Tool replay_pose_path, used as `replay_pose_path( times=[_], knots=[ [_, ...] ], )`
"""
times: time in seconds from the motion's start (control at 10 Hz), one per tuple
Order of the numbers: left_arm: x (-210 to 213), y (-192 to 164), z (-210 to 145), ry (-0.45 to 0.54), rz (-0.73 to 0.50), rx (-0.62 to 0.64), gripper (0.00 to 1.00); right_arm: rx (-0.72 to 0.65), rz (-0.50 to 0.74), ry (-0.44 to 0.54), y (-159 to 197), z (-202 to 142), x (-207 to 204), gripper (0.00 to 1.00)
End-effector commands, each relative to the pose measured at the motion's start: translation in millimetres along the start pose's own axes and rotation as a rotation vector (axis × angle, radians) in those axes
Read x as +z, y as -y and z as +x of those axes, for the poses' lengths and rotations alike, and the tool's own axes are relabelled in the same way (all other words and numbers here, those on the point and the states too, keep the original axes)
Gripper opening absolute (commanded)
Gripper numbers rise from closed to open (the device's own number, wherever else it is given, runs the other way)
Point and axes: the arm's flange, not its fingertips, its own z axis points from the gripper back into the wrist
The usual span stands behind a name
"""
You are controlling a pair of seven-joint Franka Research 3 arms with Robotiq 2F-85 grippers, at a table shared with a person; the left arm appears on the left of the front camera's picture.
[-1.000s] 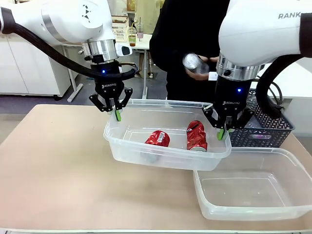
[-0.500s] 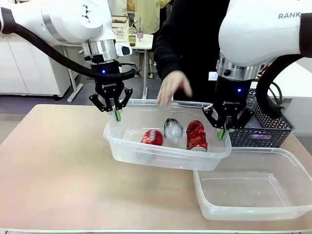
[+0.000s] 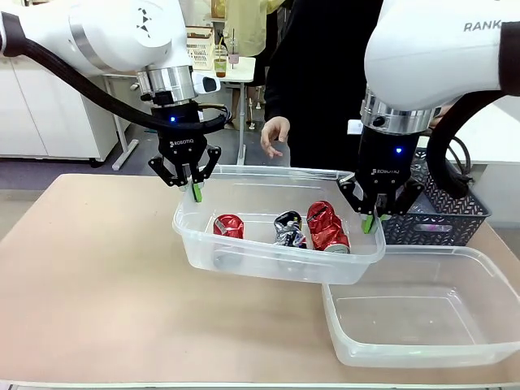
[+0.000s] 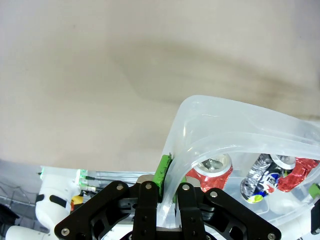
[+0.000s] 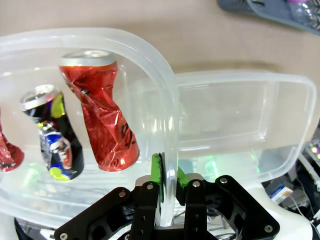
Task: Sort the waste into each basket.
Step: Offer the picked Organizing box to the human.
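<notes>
The left hand (image 3: 195, 192) pinches the left rim of a clear tub (image 3: 244, 258), with the rim squeezed tight between its green pads (image 4: 162, 172). The right hand (image 3: 373, 221) pinches the right rim of the same tub the same way. Both hands hold the tub between them, and its left end looks a bit higher than the tabletop (image 3: 97, 268).

Three crushed cans lie inside this tub. A small red can (image 3: 228, 226) is on the left. A silver and black can (image 3: 288, 228) is in the middle. A bigger red can (image 3: 327, 227) is on the right, a small gap away from the middle one. In the right wrist view the bigger red can is closest to the pinched rim.

A second clear tub (image 3: 422, 351) sits on the tabletop, in front and to the right, with nothing in it. Its far rim is just under the held tub's corner. A dark lattice basket (image 3: 443, 219) stands behind it, beside the right hand.

A person in black stands across the tabletop. The person's hand (image 3: 275, 135) hangs open in the air above the far rim of the held tub, touching nothing.
</notes>
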Motion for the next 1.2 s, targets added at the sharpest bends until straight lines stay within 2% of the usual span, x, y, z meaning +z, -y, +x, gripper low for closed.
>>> replay_pose_path(
  times=[0.0,0.3,0.4,0.5,0.6,0.7,0.9,1.1],
  knots=[
    [6.2,0.1,-0.9,0.012,-0.04,0.033,0.06,0.022,0.007,-0.002,1.7,-0.8,1.0,0.05],
    [6.2,0.1,-0.9,0.012,-0.04,0.033,0.06,0.022,0.007,-0.002,1.7,-0.8,1.0,0.05],
    [0.0,0.0,0.0,0.0,0.0,0.0,0.06,0.0,0.0,0.0,0.0,0.0,0.0,0.05],
    [11.4,4.2,19.8,0.02,-0.01,-0.009,0.06,0.057,0.029,0.022,-9.6,26.8,12.1,0.05],
    [24.8,7.0,34.5,0.102,-0.011,0.006,0.06,0.108,0.071,0.029,-21.4,57.1,25.7,0.05],
    [35.1,8.6,47.3,0.197,-0.012,0.051,0.06,0.143,0.109,-0.022,-35.5,85.5,33.8,0.05],
    [41.5,10.6,68.3,0.332,0.0,0.118,0.06,0.099,0.166,-0.088,-65.8,135.5,32.8,0.05],
    [44.1,5.9,92.1,0.329,0.008,0.173,0.06,0.097,0.169,-0.118,-80.8,171.9,23.0,0.05]
  ],
)
